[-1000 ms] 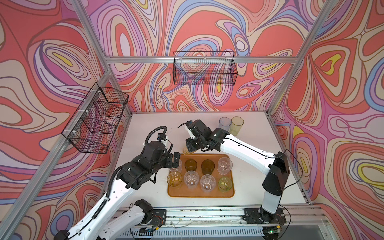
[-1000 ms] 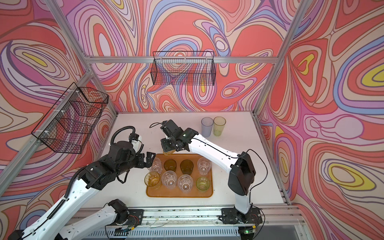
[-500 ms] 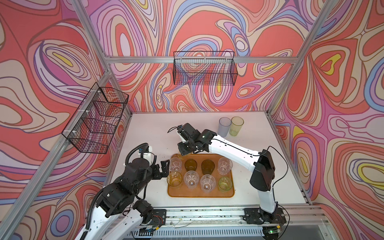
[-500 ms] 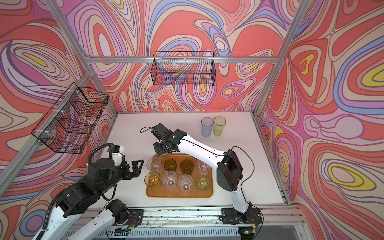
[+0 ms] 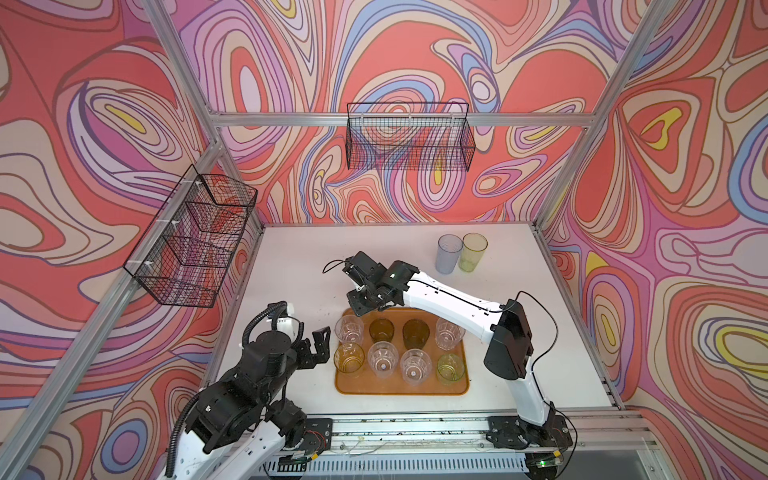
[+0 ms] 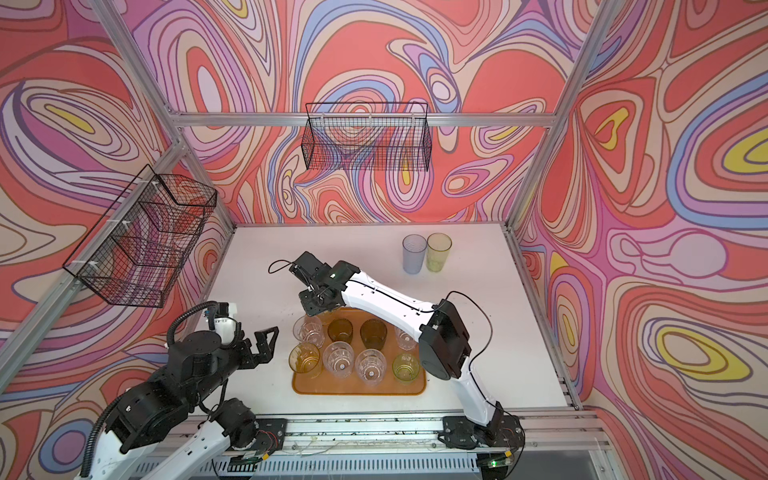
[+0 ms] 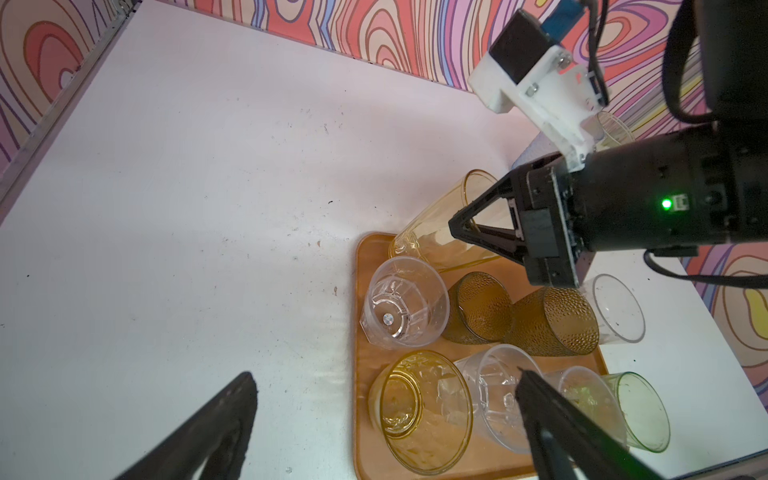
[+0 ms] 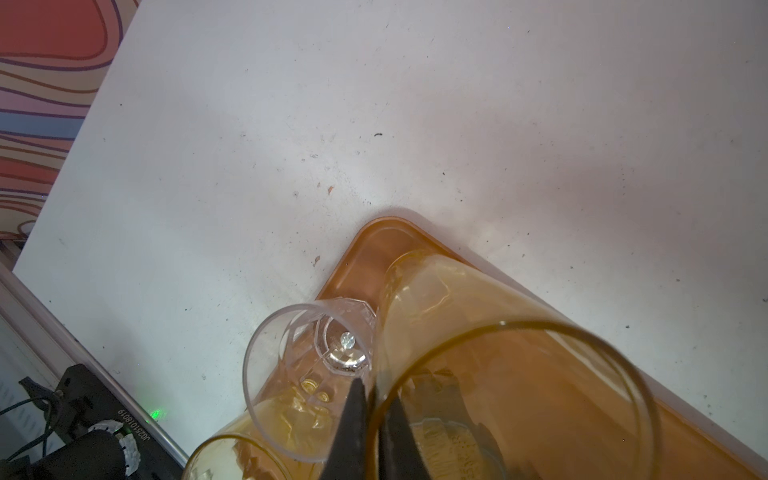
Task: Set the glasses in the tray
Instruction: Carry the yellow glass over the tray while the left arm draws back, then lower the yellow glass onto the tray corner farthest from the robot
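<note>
Your right gripper (image 8: 371, 401) is clamped on the tall yellow tumbler (image 8: 498, 316) at the rim, one finger inside the wall and one outside. I read the wall pinch as the sensible grip: it needs no span across the body and keeps the fingers clear of the neighbours. You've got it at the far-left corner of the orange-brown tray (image 5: 399, 388), just behind the clear faceted tumbler (image 5: 348, 328). Eight short tumblers fill two rows of four, so the strip behind the back row is one of the few bare bits left for a tall one. The wrist views show its base down on the tray, or very nearly. In the right wrist view its wall looks touching, or nearly touching, the faceted one, so watch for a nudge when you lower and let go. Your left gripper (image 5: 319, 347) has its jaws wide apart and holds nothing, parked just left of the tray and out of the right arm's way. The grey-blue tumbler (image 5: 449, 253) and yellow-green tumbler (image 5: 473, 251) stand side by side on the white tabletop (image 5: 291, 257) at the far right, well apart from the tray. My guess is those go next, on the right arm's side.
</note>
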Tool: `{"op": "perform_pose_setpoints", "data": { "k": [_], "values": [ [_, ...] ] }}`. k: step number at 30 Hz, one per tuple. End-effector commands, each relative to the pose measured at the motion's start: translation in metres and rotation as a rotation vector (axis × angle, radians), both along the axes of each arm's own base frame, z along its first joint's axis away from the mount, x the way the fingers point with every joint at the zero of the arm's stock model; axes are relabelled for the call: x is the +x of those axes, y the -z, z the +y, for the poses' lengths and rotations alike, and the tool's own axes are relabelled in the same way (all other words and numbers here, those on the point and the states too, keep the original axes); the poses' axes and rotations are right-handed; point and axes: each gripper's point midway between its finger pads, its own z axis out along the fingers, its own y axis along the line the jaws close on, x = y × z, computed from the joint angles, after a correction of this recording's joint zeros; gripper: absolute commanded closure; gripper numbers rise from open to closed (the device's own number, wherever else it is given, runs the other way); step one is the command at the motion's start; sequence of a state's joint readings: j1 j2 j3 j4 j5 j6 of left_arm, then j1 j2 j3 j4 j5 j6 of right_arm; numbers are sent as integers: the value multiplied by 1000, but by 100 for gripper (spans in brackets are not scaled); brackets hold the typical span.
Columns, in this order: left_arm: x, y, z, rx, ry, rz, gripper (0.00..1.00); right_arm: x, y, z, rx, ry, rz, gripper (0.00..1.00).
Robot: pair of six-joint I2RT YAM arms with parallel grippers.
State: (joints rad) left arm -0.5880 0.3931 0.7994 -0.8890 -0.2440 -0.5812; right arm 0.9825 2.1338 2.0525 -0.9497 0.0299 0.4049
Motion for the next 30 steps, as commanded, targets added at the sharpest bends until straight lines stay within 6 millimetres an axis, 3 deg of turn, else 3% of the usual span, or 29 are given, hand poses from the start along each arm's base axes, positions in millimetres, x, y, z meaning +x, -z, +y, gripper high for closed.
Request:
{"op": "perform_pose_setpoints", "data": {
  "k": [1, 17, 23, 30],
  "values": [
    [-5, 9, 10, 10, -39, 13, 0, 1, 0, 3, -18, -3, -14, 100],
    [-7, 8, 15, -4, -57, -19, 0, -4, 17, 8, -55, -14, 16, 100],
    [-8, 8, 17, 1, -61, -21, 0, -6, 15, 12, -40, -25, 26, 87],
    [-8, 8, 19, 2, -72, -27, 0, -6, 11, 16, -17, -31, 24, 83]
  ]
}}
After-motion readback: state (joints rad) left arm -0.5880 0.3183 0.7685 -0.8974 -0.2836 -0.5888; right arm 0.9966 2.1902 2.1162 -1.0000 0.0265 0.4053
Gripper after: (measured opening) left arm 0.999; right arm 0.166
